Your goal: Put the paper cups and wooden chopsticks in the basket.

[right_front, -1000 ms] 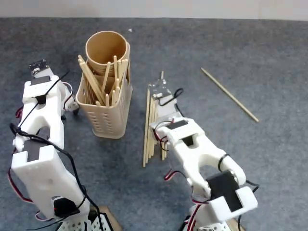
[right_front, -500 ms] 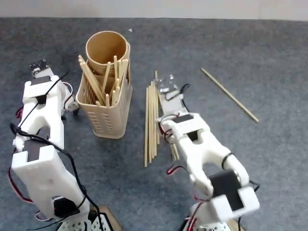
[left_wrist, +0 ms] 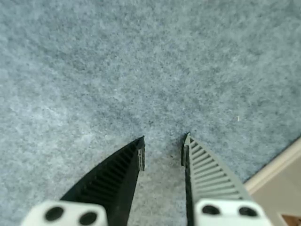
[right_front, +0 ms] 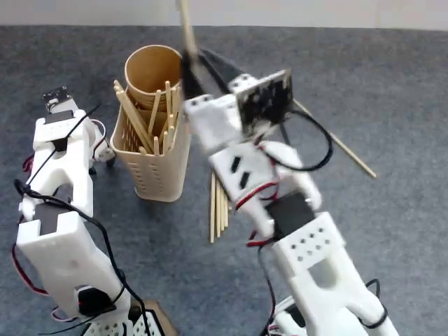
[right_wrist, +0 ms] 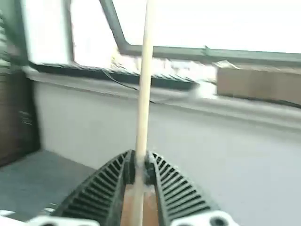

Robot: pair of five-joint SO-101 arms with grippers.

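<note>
I have my right tool (right_wrist: 139,160) clenched on one wooden chopstick (right_wrist: 142,84), up in the air just beside the basket (right_front: 157,168), which holds a paper cup (right_front: 155,70) and several leaning sticks (right_front: 133,115). A chopstick bundle (right_front: 218,203) lies on the grey surface (right_front: 392,84) just beside the basket, and a lone chopstick (right_front: 350,150) lies well apart from it. My left tool (left_wrist: 162,150) rests released on the surface on the basket's other side.

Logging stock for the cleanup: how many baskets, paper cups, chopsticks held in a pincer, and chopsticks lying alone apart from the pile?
Basket: 1
Paper cup: 1
Held chopstick, in the right pincer: 1
Lone chopstick: 1
Total: 4
</note>
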